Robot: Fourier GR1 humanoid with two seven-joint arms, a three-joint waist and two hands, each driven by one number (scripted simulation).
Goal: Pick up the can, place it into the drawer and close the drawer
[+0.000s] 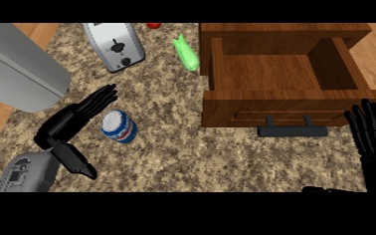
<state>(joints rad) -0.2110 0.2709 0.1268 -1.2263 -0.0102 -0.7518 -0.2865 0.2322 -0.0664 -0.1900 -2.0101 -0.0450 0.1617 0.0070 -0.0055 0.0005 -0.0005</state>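
We read our left hand (67, 122) as set up for a grasp not yet made: its fingers (99, 99) are straight and spread apart, running up along the left side of the can (119, 126), with the thumb (79, 165) lying lower down, so the can sits in the gap between them with nothing curled round it. The can itself stands upright on the speckled surface (220, 154), its pale top turned toward us and a blue and red band round its body, well left of the drawer (283, 87). That drawer is pulled out and open toward us, its dark handle (292, 131) on the front panel, which we judge is why the can was left on this side: it only has to be carried right and lowered in. Our right hand (363, 132) rests at the view's right edge, fingers straight and up, just beside the handle and handy for the later push shut. Much is cut off: the right hand's palm runs out of view, the grey appliance (26, 72) at left is only partly seen, the toaster (114, 46) loses its top edge, and the red thing (153, 25) beyond the green vegetable (187, 54) is too clipped to name.
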